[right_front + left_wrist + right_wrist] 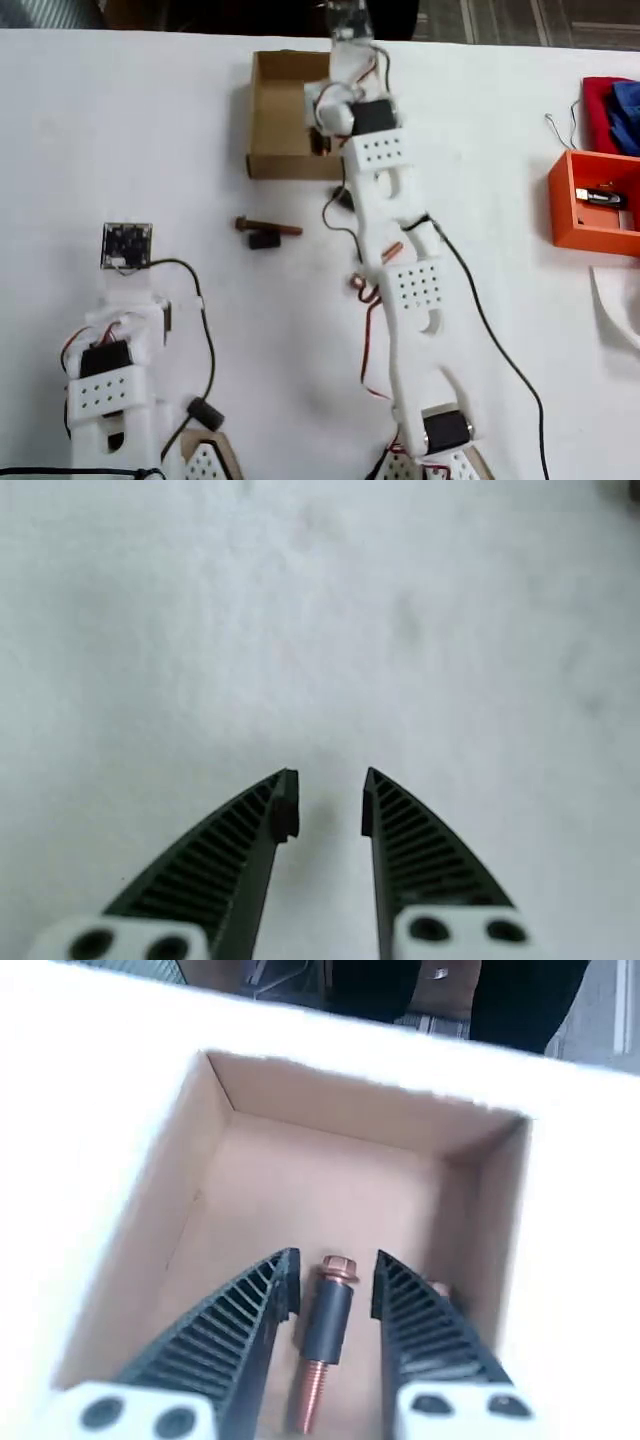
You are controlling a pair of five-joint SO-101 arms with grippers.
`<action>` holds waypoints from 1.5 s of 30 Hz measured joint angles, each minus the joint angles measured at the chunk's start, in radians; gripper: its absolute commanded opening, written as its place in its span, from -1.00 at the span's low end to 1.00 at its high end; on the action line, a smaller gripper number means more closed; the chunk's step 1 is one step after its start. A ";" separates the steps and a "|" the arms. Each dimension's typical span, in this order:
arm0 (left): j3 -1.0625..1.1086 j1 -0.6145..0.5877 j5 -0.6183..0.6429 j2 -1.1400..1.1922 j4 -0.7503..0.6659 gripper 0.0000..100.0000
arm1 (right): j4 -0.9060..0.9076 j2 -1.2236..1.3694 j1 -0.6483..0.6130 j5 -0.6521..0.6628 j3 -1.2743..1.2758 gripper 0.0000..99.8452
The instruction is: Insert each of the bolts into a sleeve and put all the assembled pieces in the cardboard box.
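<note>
well, one sleeved bolt (328,1310) lies inside the cardboard box (370,1100).

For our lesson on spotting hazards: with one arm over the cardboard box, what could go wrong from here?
The open right pincer straddles the sleeved bolt in the cardboard box; lifting out might snag it. The loose bolt and sleeve lie beside that arm and could get knocked.

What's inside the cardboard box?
One bolt in a black sleeve between the open fingers of the right hand. It covers part of the box floor; something coppery peeks behind one finger.
</note>
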 measured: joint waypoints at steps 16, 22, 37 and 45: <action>0.000 -0.002 0.000 0.000 0.000 -0.74 | 0.463 -0.064 0.003 0.015 -0.112 -0.80; 0.000 -0.002 0.000 0.000 0.000 -0.74 | 0.489 -0.166 -0.006 0.140 -0.087 -0.80; 0.000 -0.002 0.000 0.000 0.000 -0.74 | 0.336 -0.802 -0.043 0.430 1.089 -0.79; 0.000 0.000 0.000 0.000 0.000 -0.74 | 0.037 -0.721 -0.021 0.778 1.309 -0.77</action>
